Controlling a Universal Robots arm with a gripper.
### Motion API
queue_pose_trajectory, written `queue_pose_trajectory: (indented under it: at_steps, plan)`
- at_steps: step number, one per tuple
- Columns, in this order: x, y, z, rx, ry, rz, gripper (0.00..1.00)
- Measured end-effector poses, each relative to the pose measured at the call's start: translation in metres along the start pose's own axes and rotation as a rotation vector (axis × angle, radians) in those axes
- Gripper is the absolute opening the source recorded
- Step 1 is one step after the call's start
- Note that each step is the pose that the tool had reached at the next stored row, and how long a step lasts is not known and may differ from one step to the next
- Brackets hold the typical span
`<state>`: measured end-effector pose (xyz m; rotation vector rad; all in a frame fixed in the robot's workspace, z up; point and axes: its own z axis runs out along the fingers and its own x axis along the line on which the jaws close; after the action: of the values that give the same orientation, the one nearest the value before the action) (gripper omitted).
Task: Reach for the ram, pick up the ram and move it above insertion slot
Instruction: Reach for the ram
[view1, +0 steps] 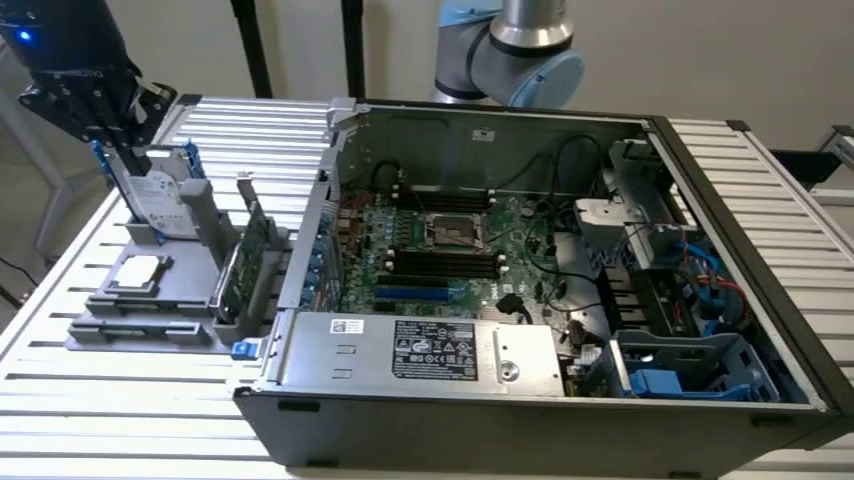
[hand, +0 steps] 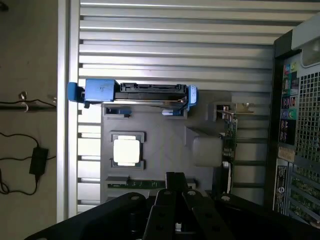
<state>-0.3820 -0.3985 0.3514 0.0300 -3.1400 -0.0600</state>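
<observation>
The ram (hand: 135, 184) is a thin green stick lying in a groove at the front edge of the grey holder (hand: 160, 135); in the exterior view the ram (view1: 138, 329) is a dark strip. My black gripper (view1: 131, 155) hangs high over the holder's middle, in front of the upright hard drive (view1: 158, 195), not far from the ram. In the wrist view the gripper (hand: 175, 181) looks shut, with nothing between its fingers, and its tip sits just beside one end of the ram. Long dark memory slots (view1: 441, 263) lie on the motherboard in the open computer case (view1: 727, 200).
The holder also carries a hard drive in a blue caddy (hand: 135, 94), a silver processor (hand: 126, 151) and a tall green expansion card (view1: 247, 268) standing upright beside the case wall. A slatted metal table (view1: 134, 410) lies beneath. Cables and a blue bracket (view1: 661, 382) crowd the case's right side.
</observation>
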Motion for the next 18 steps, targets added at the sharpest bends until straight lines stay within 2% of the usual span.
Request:
queue_pose_trajectory:
  at_steps: [4, 7, 18]
  plan:
    - [0.000, -0.0011, -0.0001, 0.0001, 0.0002, 0.000, 0.11]
    - [0.000, -0.0067, -0.0002, 0.0000, 0.0000, 0.000, 0.11]
    - [0.010, -0.0544, -0.0009, 0.0000, 0.0000, 0.000, 0.11]
